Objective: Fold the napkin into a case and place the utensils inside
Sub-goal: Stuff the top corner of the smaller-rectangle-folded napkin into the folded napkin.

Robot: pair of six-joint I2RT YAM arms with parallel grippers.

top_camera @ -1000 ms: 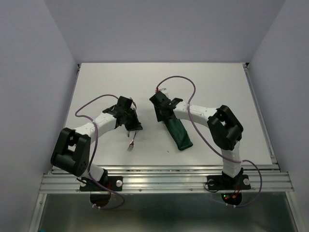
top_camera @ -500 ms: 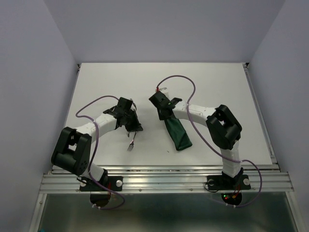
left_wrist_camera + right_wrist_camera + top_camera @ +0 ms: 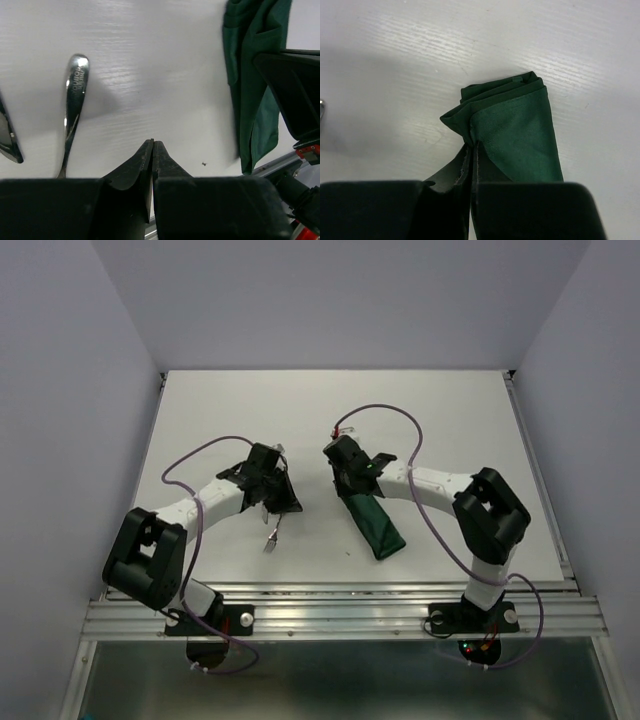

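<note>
1. pale lilac walls (image 3: pixel 60 390) close the room on three sides.
2. the white table (image 3: pixel 450 410) carries everything, and a metal rail (image 3: pixel 340 605) runs along its near edge.
3. the case (image 3: pixel 378 528), dark green cloth folded narrow, lies slanted right of the middle, with its far end under the right gripper. we cannot tell what is inside it.
4. the right gripper (image 3: pixel 471 146) has its jaws pressed together and pinches a fold at the edge of the case.
5. the left gripper (image 3: pixel 152 145) is over bare table, left of the case and apart from it. its jaws touch each other with nothing between.
6. the fork (image 3: pixel 272 536) lies on the table outside the case, just beside the left gripper.
7. in the left wrist view we see a silver handle (image 3: pixel 75 95) beside the jaws and a second silver piece (image 3: pixel 9 142) at the left edge. we cannot tell which utensil each one is.
</note>
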